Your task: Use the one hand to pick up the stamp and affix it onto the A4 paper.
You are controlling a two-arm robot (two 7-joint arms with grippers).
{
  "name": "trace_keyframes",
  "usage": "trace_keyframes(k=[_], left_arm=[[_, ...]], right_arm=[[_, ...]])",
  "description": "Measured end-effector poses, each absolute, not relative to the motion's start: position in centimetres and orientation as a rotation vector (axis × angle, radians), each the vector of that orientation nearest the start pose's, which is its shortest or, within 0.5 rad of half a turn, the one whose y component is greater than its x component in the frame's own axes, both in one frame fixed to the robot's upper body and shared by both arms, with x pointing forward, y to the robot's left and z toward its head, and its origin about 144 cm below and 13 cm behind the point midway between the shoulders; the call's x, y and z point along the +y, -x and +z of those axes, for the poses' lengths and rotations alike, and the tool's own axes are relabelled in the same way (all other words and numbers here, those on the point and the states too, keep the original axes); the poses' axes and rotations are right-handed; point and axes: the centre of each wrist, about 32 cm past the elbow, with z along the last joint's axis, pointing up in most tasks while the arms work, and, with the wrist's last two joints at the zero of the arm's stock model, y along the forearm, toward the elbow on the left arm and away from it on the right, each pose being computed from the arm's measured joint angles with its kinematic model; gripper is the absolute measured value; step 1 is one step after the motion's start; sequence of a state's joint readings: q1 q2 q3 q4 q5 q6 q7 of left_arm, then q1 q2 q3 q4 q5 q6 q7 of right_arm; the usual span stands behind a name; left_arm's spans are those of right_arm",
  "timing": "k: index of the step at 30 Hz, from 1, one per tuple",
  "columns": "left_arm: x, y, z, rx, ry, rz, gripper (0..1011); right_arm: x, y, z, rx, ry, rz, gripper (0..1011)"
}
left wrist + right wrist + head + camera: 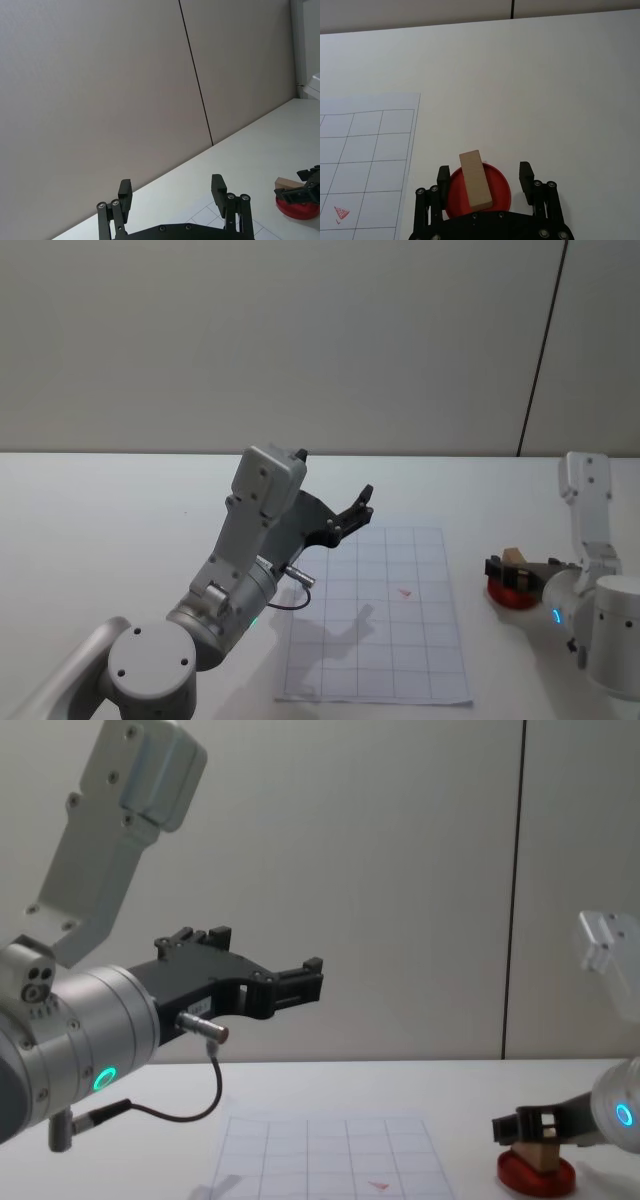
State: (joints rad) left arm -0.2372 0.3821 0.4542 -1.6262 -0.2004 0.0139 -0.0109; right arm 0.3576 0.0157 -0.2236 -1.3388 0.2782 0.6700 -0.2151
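The right end effector (485, 171), black and with two flat fingers, is found low over the white, smooth surface (120, 510), on the arm with the blue ring light. Its fingers are spread wide, one at each side of a flat round red ink pad (502, 192). The stamp (476, 179), a small rectangular block of light-tan wood with a plain matte face, rests on this pad. It is between the two fingers, and a gap is seen on both sides, so nothing is gripped. In the chest view the stamp (543, 1153) is seen on top of the pad, level with the fingers.

The A4 paper (400, 640) is laid flat on the surface to the left of the pad, near it but apart. It is a thin white sheet printed with a faint grey grid of squares. A small red mark (404, 592) is seen in one of the squares near its middle.

The left end effector (362, 505), on the arm with the green ring light, is held up in the air above the left part of the paper. Its fingers are also wide apart and nothing is held. A thin black cable is seen hanging in a loop below its wrist.
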Motion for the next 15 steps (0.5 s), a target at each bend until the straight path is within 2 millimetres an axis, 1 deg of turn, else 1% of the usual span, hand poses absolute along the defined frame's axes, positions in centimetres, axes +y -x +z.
trace_keyframes(k=[2,6,7,9,11,12,13,14,15], left_arm=[[19.84,-49.2,120.44,-0.268,-0.061,1.124,1002],[19.84,-49.2,120.44,-0.268,-0.061,1.124,1002],[19.84,-49.2,120.44,-0.268,-0.061,1.124,1002],[19.84,-49.2,120.44,-0.268,-0.061,1.124,1002],[19.84,-49.2,120.44,-0.268,-0.061,1.124,1002],[19.84,-49.2,120.44,-0.268,-0.061,1.124,1002],[19.84,-49.2,120.44,-0.268,-0.061,1.124,1002],[19.84,-49.2,120.44,-0.268,-0.061,1.124,1002],[19.84,-49.2,120.44,-0.268,-0.061,1.124,1002]], right_arm=[[-16.15,-55.04,119.37,0.489,0.41,-1.451,821],[-16.15,-55.06,119.35,0.49,0.41,-1.45,692],[-16.15,-55.07,119.35,0.49,0.41,-1.45,676],[-16.15,-55.08,119.33,0.491,0.411,-1.45,576],[-16.15,-55.08,119.33,0.491,0.411,-1.45,535],[-16.15,-55.09,119.32,0.491,0.411,-1.45,476],[-16.14,-55.09,119.32,0.491,0.411,-1.45,449],[-16.14,-55.09,119.32,0.491,0.411,-1.45,449],[-16.14,-55.09,119.32,0.491,0.411,-1.45,418]])
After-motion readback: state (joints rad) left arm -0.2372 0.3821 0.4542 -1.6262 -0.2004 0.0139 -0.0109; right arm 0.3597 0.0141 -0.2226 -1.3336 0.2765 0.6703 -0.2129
